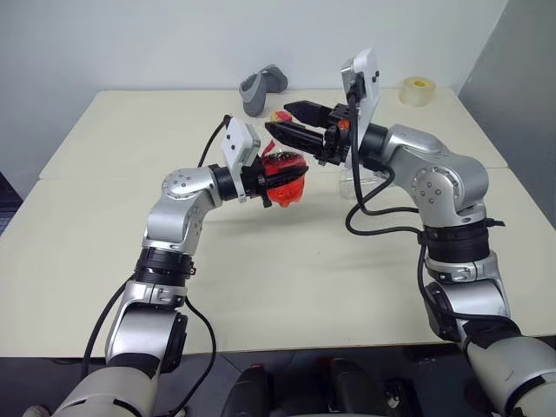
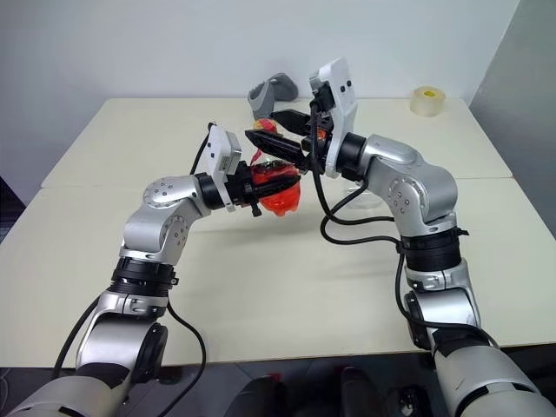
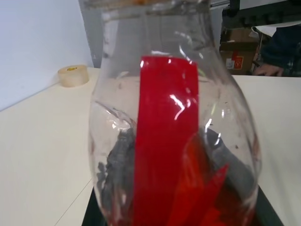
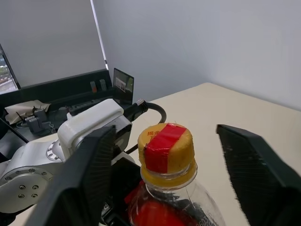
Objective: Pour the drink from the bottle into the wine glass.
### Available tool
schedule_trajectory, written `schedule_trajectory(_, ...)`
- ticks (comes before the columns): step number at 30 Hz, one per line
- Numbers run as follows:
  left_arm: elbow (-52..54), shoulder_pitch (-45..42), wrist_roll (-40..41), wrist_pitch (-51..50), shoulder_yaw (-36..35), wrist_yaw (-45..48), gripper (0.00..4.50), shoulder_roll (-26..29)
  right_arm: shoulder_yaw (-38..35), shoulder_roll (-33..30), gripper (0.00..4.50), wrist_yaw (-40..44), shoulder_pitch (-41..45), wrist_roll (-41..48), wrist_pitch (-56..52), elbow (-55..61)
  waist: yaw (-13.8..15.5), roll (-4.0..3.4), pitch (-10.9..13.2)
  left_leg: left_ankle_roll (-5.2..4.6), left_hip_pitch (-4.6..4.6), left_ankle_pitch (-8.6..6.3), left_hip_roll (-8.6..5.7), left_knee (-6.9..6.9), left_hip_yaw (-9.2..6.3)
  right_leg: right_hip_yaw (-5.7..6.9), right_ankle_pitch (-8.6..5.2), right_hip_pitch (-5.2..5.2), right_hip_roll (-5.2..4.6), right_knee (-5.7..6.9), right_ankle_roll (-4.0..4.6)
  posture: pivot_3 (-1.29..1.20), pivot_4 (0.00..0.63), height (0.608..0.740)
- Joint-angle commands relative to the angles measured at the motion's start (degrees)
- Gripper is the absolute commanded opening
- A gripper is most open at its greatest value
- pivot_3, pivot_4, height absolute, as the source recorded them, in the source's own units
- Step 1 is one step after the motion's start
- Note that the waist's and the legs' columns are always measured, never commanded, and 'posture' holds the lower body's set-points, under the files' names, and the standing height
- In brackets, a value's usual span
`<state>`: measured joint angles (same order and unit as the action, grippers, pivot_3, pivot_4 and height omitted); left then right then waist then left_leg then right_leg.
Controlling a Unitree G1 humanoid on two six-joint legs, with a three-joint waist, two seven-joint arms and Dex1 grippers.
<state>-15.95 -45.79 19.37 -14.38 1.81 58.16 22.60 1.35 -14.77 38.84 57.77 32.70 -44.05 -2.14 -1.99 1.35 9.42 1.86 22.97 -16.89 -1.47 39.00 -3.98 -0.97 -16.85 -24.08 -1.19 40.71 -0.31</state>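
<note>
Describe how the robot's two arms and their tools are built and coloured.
Both arms are silver-grey metal segments with rounded joint housings and black bands between them. Loose black cables loop along each arm. A white, flat camera box sits on each wrist. The left tool and right tool each have two black fingers, broad, flat and matte.

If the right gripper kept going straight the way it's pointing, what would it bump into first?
Most likely the bottle's cap: it sits between the right gripper's open fingers, directly ahead. The left gripper, shut on the bottle, lies just beyond.
</note>
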Motion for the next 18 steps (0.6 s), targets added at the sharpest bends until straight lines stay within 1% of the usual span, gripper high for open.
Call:
schedule_trajectory(1,1.7,-2.3,0.7,1.6,-0.9,0.2,1.13,-0.1,-0.4,0.3,2.13,0.8,2.2,-0.1,1.8,0.7,0.0,0.0,0.0,0.0,0.0,0.0,0.0,0.0,0.0,0.0,0.0,0.0,0.0,0.0,0.0,0.0,0.15,0.74)
schedule_trajectory(3,1.7,-2.2,0.8,1.6,-1.0,0.3,1.13,-0.1,-0.1,0.1,1.38,1.4,2.2,-0.3,2.2,0.6,0.0,0.0,0.0,0.0,0.0,0.0,0.0,0.0,0.0,0.0,0.0,-0.01,0.0,0.01,0.0,0.0,0.15,0.74)
schedule_trajectory(4,1.7,-2.2,0.8,1.6,-1.0,0.3,1.13,-0.1,-0.1,0.1,1.22,1.5,2.3,-0.4,2.3,0.5,0.0,0.0,0.0,0.0,0.0,0.0,0.0,0.0,0.0,0.0,0.0,0.0,0.0,0.01,0.0,0.0,0.15,0.74)
schedule_trajectory(11,3.3,-1.0,1.0,1.0,-0.8,0.4,1.13,0.0,0.2,-0.6,1.23,2.4,2.8,-1.1,2.9,0.4,0.0,0.0,0.0,0.0,0.0,0.0,0.0,0.0,0.0,0.0,0.0,0.0,0.0,0.01,0.0,0.0,0.15,0.74)
schedule_trajectory(18,10.8,4.6,2.8,-1.6,1.1,3.4,1.12,1.7,0.3,-4.2,1.23,11.6,6.6,0.2,3.4,-2.1,0.0,-0.01,0.0,0.0,0.0,0.0,0.0,-0.02,-0.01,0.01,0.0,0.0,0.0,-0.04,0.0,0.0,0.15,0.74)
